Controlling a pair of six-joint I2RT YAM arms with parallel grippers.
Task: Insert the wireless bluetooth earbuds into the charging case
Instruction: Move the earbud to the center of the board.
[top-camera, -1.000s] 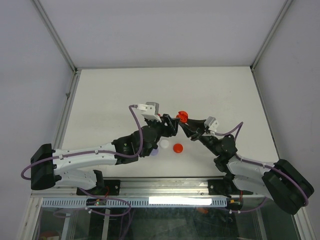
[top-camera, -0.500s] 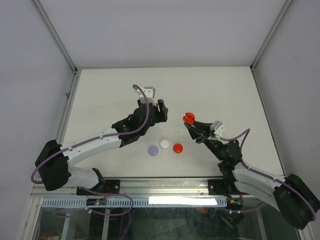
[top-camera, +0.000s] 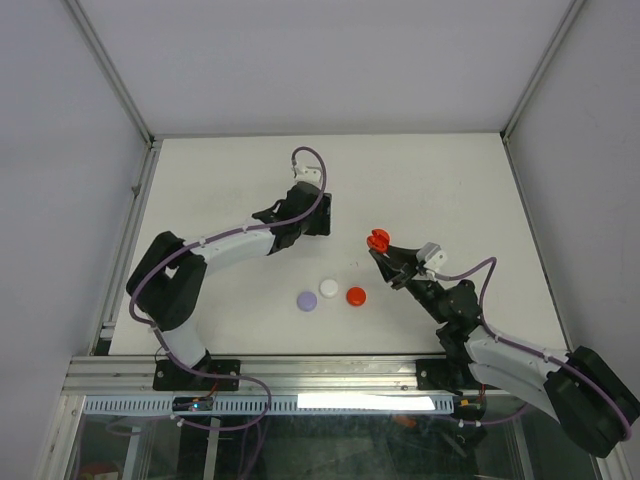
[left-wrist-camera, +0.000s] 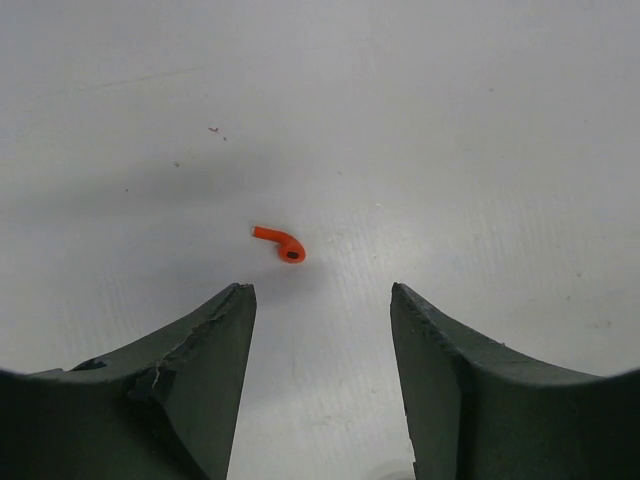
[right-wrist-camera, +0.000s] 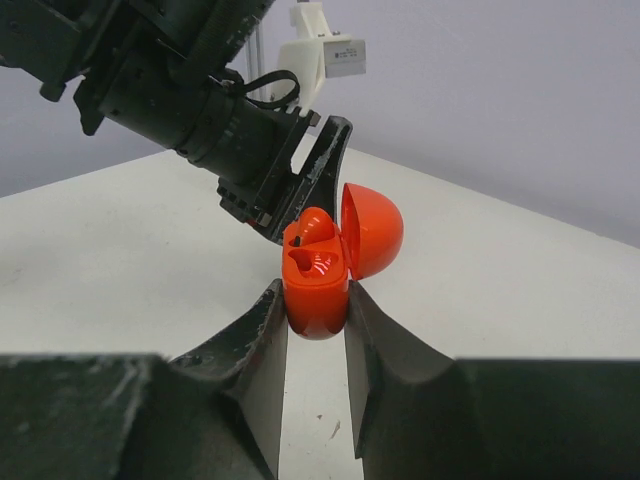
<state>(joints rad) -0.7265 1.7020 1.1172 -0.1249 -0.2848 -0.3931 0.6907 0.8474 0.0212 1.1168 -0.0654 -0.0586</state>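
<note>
A small red stemmed earbud (left-wrist-camera: 283, 244) lies on the white table, just ahead of my left gripper (left-wrist-camera: 320, 300), which is open and empty above it. In the top view the left gripper (top-camera: 318, 215) is at the table's middle back and hides that earbud. My right gripper (right-wrist-camera: 316, 300) is shut on a red charging case (right-wrist-camera: 318, 285), held upright off the table with its lid (right-wrist-camera: 372, 230) swung open. One red earbud (right-wrist-camera: 312, 228) sits in the case's far slot; the near slot is empty. The case also shows in the top view (top-camera: 377, 240).
Three round pucks lie in a row near the front middle: purple (top-camera: 307, 300), white (top-camera: 329, 288), red (top-camera: 356, 296). The left arm's gripper body (right-wrist-camera: 240, 130) looms just behind the case in the right wrist view. Metal rails (top-camera: 130, 230) border the table.
The left gripper has pulled away from the case, swung back and left, and now points down over the loose red earbud. The right gripper drew slightly right, still holding the case.
</note>
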